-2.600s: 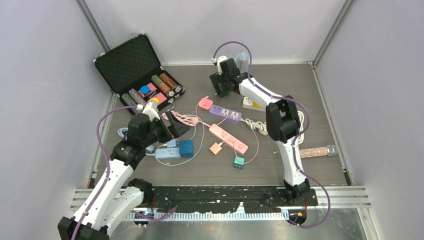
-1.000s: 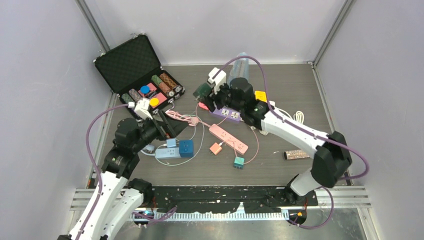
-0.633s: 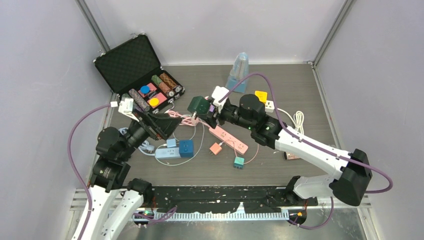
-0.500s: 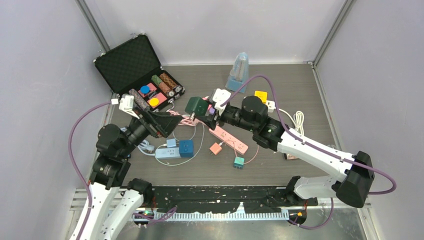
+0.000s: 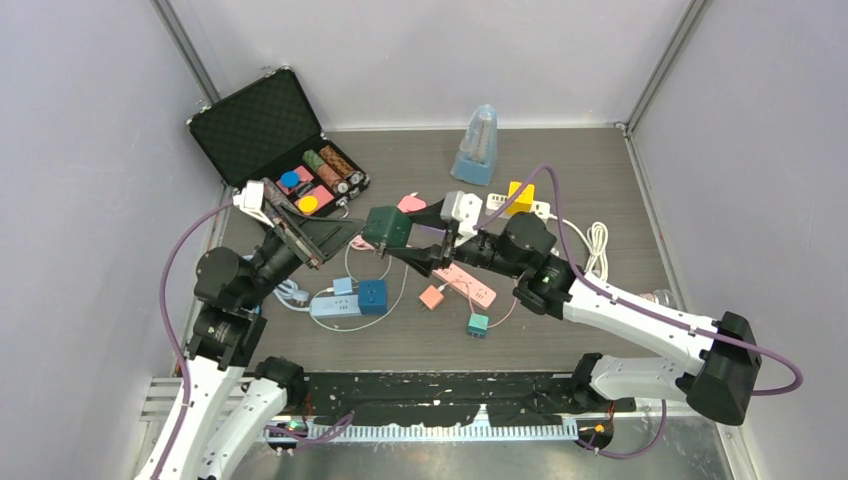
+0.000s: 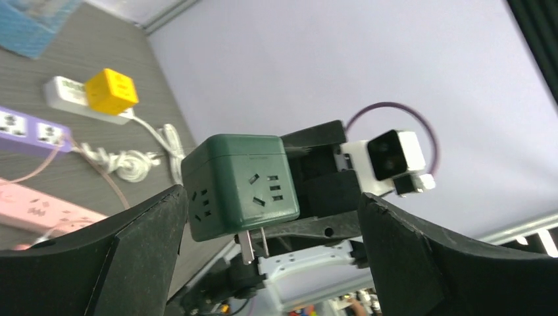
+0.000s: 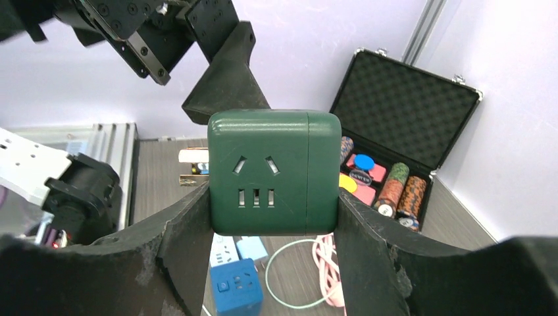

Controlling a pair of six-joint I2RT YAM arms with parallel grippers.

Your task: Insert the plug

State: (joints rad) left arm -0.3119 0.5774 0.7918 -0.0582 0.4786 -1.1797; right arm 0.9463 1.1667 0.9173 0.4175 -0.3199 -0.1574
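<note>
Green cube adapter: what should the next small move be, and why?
Probably the left gripper should ease forward until its open fingers straddle the green cube adapter, then close. The right gripper clamps the cube by its sides in mid-air with the prongs exposed. The left gripper faces it wide open, which suggests a handover before any insertion.

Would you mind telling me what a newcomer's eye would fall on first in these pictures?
The dark green cube socket stands out, clamped in the right hand and held above the middle of the table, close to the wide-open left hand. Next comes the open black case of colourful chips at the far left, then the tangle of pastel power strips beneath the cube.
</note>
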